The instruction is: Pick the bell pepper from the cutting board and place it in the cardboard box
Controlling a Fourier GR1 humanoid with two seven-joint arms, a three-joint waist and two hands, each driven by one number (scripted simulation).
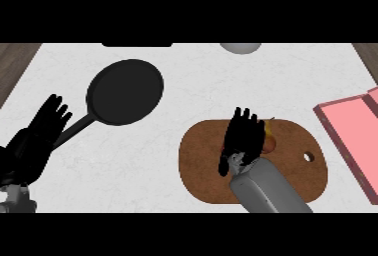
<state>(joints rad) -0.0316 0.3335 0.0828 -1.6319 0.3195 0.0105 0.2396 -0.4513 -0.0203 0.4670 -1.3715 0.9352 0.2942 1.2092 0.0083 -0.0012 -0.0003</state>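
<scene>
1. The right hand (pixel 244 137) hovered over the cutting board (pixel 207 165), fingers straight and relaxed, pinching nothing.
2. The bell pepper (pixel 270 142) lay on the board just at the hand's 3 o'clock side, mostly hidden beneath it.
3. Risk, as I judged it: the fingers covered the pepper, so closing off-centre could nudge it and roll it across the board.
4. The pink cardboard box (pixel 347 135) sat at 3 o'clock, close beside the board; nothing stood between them.
5. A black frying pan (pixel 124 92) lay at 10 o'clock on the desk (pixel 111 165), its handle beside the left hand (pixel 40 132), which rested spread.
</scene>
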